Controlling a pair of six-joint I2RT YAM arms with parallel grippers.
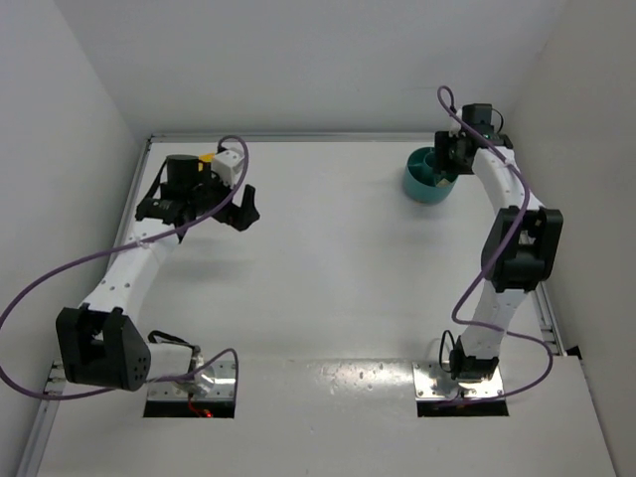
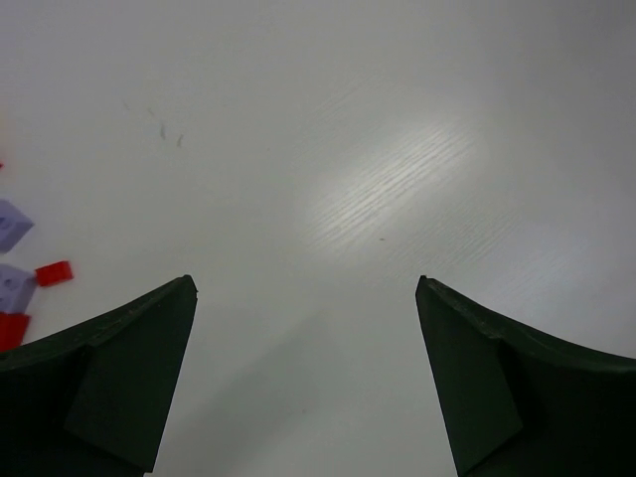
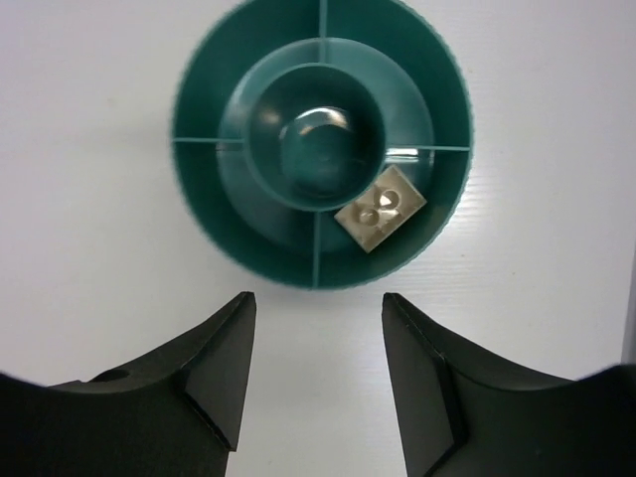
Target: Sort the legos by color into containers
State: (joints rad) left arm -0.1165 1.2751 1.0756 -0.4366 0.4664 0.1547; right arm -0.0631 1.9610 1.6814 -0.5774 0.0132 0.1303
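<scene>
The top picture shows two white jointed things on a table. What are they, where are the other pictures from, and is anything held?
Those are two robot arms, the left arm and the right arm, bolted to a white table and filmed from above. The other pictures come from a small camera on each wrist. The left fingers, the dark shapes at the bottom, stand wide apart over the table, with tiny red bricks and pale purple bricks at the picture's left edge. The right fingers are open close to a round teal dish split into compartments; one pale brick lies in an outer compartment. Neither arm holds anything.
</scene>
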